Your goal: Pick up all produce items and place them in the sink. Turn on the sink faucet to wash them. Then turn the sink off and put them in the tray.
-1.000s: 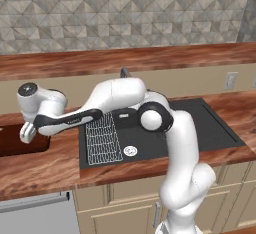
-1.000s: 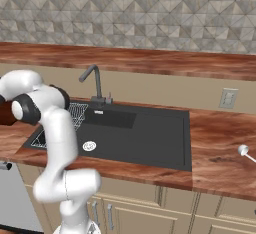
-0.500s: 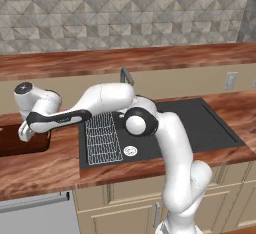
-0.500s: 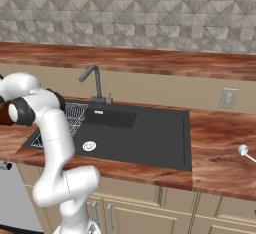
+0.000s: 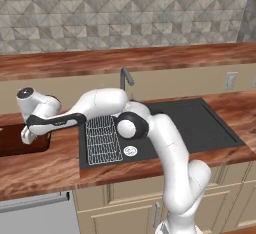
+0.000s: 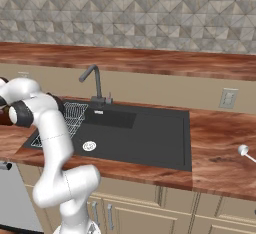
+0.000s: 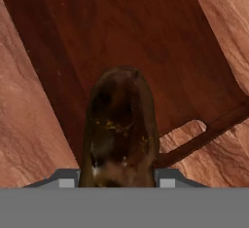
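In the hand view a dark olive-brown oblong produce item [image 7: 121, 124] sits between my fingertips [image 7: 68, 180], and my gripper [image 7: 117, 182] is shut on it. Below it lies the reddish-brown wooden tray [image 7: 121, 32], its handle cut-out toward the lower right. From the left base view my gripper [image 5: 25, 138] hangs just over the tray [image 5: 10, 147] on the counter, left of the black sink [image 5: 200, 123]. The dark faucet [image 5: 125, 78] stands behind the sink [image 6: 145, 138], and no water shows at the faucet [image 6: 93, 81].
A white wire rack [image 5: 102, 138] lies in the sink's left part, with the round drain [image 5: 130, 150] beside it. A wall outlet [image 6: 228, 98] and a small silver utensil [image 6: 245, 150] are at the right. My arm spans the sink's left half.
The elbow has swung to the left, and the hand has sunk a little toward the tray with the produce item still held.
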Robot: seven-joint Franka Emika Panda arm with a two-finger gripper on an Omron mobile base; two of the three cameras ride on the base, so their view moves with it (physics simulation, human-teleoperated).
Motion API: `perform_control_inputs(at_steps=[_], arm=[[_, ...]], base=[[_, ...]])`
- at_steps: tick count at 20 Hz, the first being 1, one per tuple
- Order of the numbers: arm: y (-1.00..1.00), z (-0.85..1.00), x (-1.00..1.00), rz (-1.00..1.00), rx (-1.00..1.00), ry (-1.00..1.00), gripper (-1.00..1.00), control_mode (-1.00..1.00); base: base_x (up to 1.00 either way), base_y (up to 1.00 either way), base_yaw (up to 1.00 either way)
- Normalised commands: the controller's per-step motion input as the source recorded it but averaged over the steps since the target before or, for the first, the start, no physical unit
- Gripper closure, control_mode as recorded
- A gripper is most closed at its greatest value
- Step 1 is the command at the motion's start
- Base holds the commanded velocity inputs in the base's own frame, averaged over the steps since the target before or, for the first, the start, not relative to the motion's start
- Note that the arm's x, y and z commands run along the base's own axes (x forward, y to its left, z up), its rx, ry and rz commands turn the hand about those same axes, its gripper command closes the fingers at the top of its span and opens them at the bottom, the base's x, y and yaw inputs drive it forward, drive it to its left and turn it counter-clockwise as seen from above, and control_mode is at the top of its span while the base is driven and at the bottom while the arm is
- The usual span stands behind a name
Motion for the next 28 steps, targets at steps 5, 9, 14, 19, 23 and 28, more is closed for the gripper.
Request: perform_control_inputs(at_steps=[5, 9, 14, 19, 23, 28], arm=[[0.0, -0.24, 0.14, 0.0, 0.0, 0.01, 1.0, -1.0], [0.0, -0.18, 0.15, 0.0, 0.0, 0.02, 1.0, -1.0], [0.0, -0.24, 0.11, 0.0, 0.0, 0.0, 1.0, -1.0], [0.0, -0.15, 0.11, 0.01, 0.0, 0.0, -1.0, -1.0], [0.0, -0.03, 0.15, 0.01, 0.0, 0.0, -1.0, -1.0], [0.0, 0.17, 0.04, 0.0, 0.0, 0.01, -1.0, -1.0]], base=[[0.0, 0.0, 0.0], [0.0, 0.0, 0.0], [0.0, 0.0, 0.0], [0.0, 0.0, 0.0], [0.0, 0.0, 0.0], [0.0, 0.0, 0.0]])
